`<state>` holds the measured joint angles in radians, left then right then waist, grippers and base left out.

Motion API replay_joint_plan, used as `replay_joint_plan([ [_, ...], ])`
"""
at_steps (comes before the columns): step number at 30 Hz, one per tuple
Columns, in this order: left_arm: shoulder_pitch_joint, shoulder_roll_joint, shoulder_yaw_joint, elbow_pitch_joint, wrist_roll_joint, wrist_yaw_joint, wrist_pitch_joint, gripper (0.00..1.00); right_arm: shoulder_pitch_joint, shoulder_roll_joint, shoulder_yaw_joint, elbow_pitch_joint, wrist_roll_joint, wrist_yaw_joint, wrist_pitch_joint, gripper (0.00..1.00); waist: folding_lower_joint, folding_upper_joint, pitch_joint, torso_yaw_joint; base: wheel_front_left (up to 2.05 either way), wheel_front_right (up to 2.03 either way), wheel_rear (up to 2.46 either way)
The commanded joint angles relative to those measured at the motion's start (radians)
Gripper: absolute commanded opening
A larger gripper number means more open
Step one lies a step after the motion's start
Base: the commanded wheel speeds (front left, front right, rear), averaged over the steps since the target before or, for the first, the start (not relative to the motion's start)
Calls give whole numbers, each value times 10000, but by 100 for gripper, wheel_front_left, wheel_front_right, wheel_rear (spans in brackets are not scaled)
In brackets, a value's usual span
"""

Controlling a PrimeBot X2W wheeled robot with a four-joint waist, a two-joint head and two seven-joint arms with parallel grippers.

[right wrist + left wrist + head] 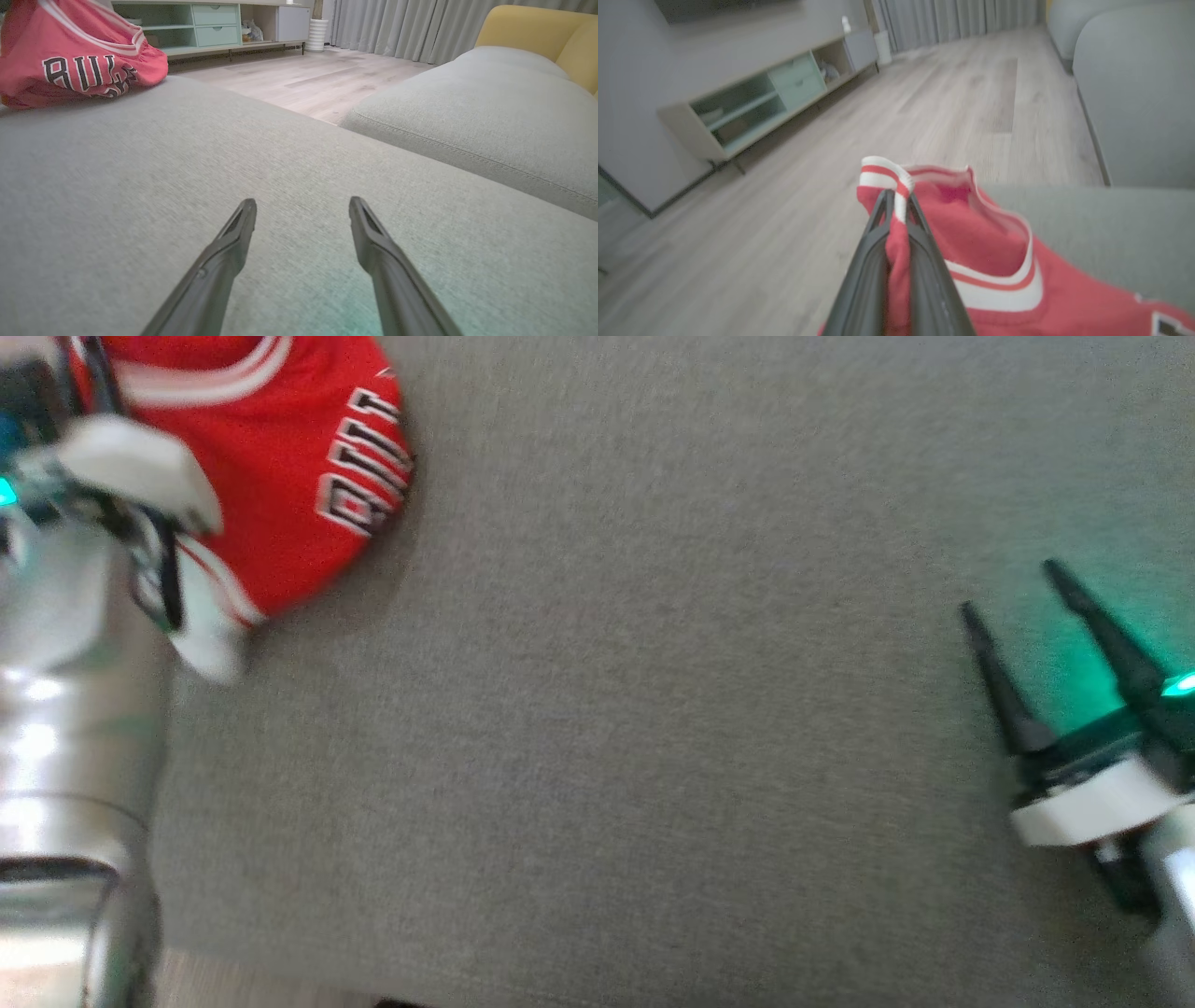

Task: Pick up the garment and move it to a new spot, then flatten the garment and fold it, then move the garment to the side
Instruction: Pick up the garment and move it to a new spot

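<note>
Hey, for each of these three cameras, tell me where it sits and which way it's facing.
Head view: on the head, looking down at the grey cushion; red jersey upper left, silver left forearm left, open right claw lower right.
Left wrist view: along the left claw, shut on the jersey's striped edge, facing wooden floor and cabinet.
Right wrist view: low over the cushion, along the open right claw, facing jersey, cabinet, curtains.
Shared: jersey and cushion in all; cabinet and floor in both wrist views.

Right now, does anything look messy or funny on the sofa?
Yes. The red jersey is scrunched in a heap at the edge of the grey cushion, not lying flat. The left gripper is pinching its striped trim; the right gripper is open, holding nothing.
</note>
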<state>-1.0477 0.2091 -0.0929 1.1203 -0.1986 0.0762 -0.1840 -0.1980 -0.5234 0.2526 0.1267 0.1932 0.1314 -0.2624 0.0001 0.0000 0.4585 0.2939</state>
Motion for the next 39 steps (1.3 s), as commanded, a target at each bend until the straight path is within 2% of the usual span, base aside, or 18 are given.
replay_joint_plan([
  [1, -610, 705, 33, -515, 173, -66, -165, 0, 91, 51, 210, -173, -50, -7, 6, 100, -1, 0, -927, -566, 0, 0, 0],
  [2, -939, 879, -277, -937, 454, -218, -225, 0, 9, 543, 351, -46, -61, -7, 6, 100, -1, 0, -1506, -958, 0, 0, 0],
  [10, -1665, 1217, -1334, -3300, 1127, -1105, 503, 0, 297, 2219, 717, 111, -342, -7, 6, 100, -1, 0, -3403, -3209, 0, 0, 0],
  [15, -1464, 1253, -1622, -5026, 1083, -1395, 1209, 0, 650, 2838, 858, -31, -568, -7, 6, 100, -1, 0, -4043, -4733, 0, 0, 0],
  [19, -1219, 1167, -1770, -6332, 921, -1497, 1772, 0, 751, 3129, 832, -258, -674, -7, 6, 100, -1, 0, -4051, -5750, 0, 0, 0],
  [22, -777, 902, -1911, -7069, 661, -1557, 2073, 0, 777, 3251, 776, -391, -693, -7, 6, 100, -1, 0, -3862, -6284, 0, 0, 0],
  [28, 607, 520, -2426, -7941, 520, -1537, 2271, 0, 714, 3398, 650, -517, -643, -7, 6, 100, -1, 0, -3319, -6783, 0, 0, 0],
  [31, 2043, 235, -2785, -8111, 398, -1391, 2164, 0, 702, 3483, 617, -519, -565, -7, 6, 100, -1, 0, -2941, -6861, 0, 0, 0],
  [35, 4314, -339, -3252, -7635, -64, -1275, 1794, 0, 736, 3538, 480, -460, -467, -7, 6, 100, -1, 0, -2438, -6696, 0, 0, 0],
  [39, 5958, -955, -3595, -6719, -338, -980, 908, 0, 775, 3498, 399, -292, -409, -7, 6, 100, -1, 0, -2231, -6293, 0, 0, 0],
])
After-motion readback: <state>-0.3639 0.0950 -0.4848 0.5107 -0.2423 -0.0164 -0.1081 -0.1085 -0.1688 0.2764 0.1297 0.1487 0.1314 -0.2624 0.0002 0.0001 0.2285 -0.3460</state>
